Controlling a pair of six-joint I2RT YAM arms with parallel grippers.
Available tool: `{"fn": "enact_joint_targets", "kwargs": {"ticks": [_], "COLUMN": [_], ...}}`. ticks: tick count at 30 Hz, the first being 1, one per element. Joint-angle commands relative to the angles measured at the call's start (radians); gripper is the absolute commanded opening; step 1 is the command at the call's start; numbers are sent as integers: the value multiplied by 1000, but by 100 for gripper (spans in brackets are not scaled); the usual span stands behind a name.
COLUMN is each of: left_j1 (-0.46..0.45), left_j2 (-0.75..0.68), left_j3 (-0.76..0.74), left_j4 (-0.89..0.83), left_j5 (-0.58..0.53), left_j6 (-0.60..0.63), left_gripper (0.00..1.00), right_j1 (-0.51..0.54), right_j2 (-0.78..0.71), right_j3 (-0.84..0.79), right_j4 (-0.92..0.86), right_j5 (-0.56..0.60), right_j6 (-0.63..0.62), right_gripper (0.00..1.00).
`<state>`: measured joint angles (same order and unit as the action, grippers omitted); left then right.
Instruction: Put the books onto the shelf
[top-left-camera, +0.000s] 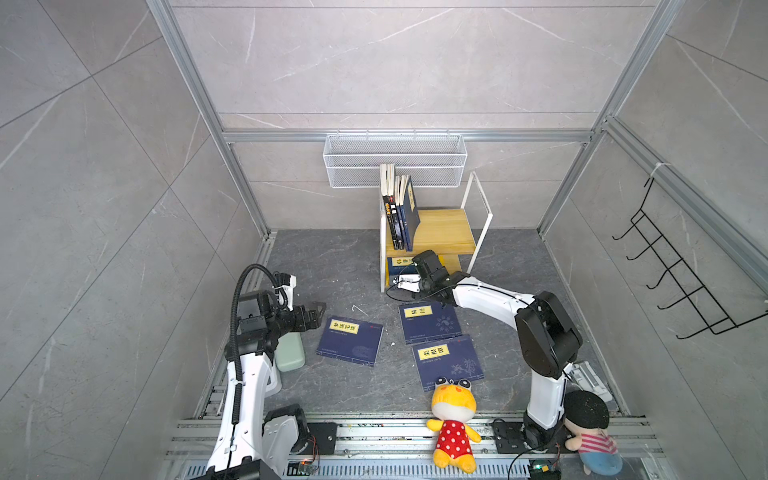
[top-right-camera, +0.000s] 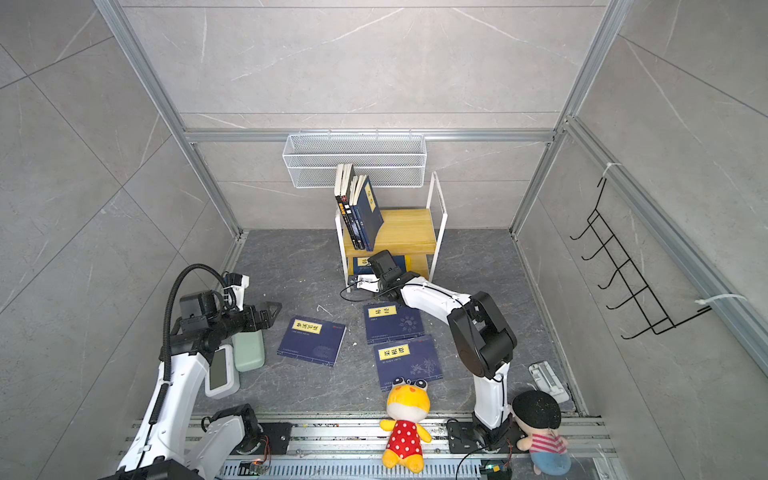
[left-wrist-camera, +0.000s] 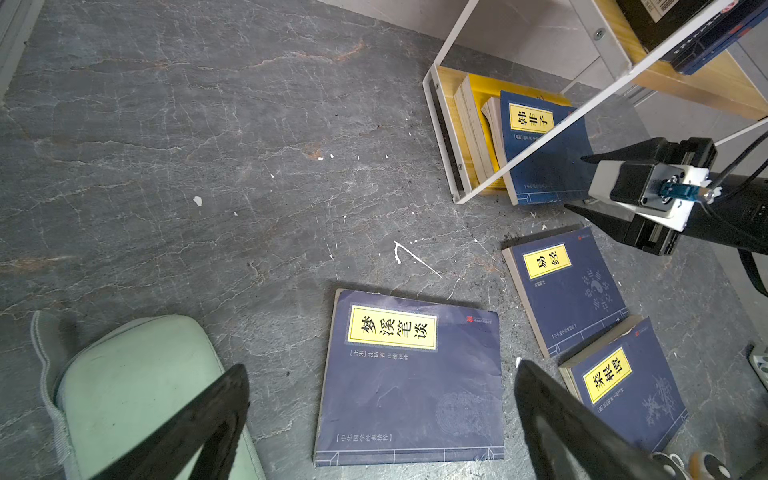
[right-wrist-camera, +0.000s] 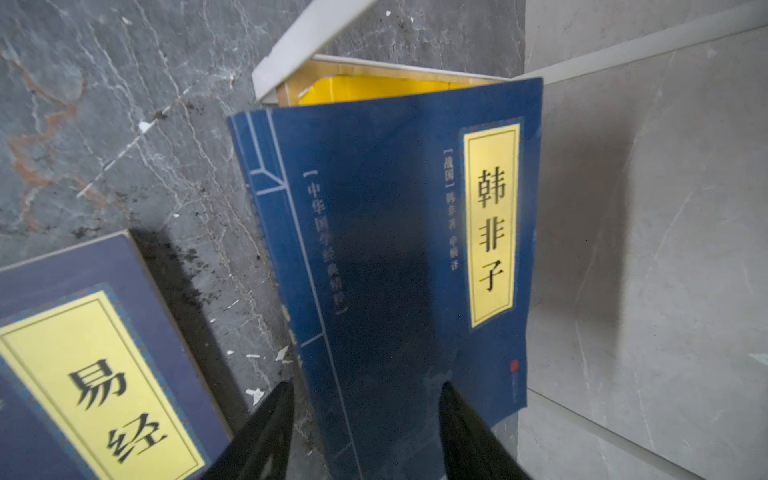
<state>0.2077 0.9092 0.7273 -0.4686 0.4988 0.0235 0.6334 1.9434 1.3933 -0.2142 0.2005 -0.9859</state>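
Right wrist view: right claw (right-wrist-camera: 366, 388) has its jaws parted, one finger on either side of the near edge of a navy book (right-wrist-camera: 395, 249). The gap is far wider than the thin book, and no pinch shows. Left wrist view agrees: both fingers stand apart at that book's corner, gripping nothing.

Navy book lies flat, label up, on the lower board of the shelf (top-left-camera: 440, 232). It rests on a yellow book (right-wrist-camera: 374, 89), its near end jutting past the front of the white frame. On the upper board, upright books (top-left-camera: 399, 208) are bunched at the left end, leaning.

Left claw (top-left-camera: 318, 313) is spread wide, empty and off the floor, near a green pouch (top-left-camera: 289, 353). Just beside it is a lone book (top-left-camera: 350, 340), navy, flat, face up, untouched. Pair (top-left-camera: 430, 322) of navy books lies flat on the floor under the right arm, edge to edge.

Yellow plush (top-left-camera: 453, 419) has its head over a corner of the nearer of the pair. Second plush (top-left-camera: 590, 432) sits by the right arm's base. Mesh basket (top-left-camera: 395, 160) hangs on the back wall behind the shelf.
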Motion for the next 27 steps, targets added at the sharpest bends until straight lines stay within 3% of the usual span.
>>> {"fn": "enact_joint_targets", "kwargs": {"ticks": [1,27], "left_j1": [6,6], "left_j2": [2,-4], "left_j3": [29,25], "left_j4": [20,16], "left_j5": [7,25], "left_j6": [17,9], "left_gripper": [100,100], "right_j1": [-4,-24], "right_j2": [32,89], "right_j3": [37,117], "right_j4": [-43,-4], "right_j5": [-30,51], "right_j6": [26,63], "right_gripper": [57,45]}}
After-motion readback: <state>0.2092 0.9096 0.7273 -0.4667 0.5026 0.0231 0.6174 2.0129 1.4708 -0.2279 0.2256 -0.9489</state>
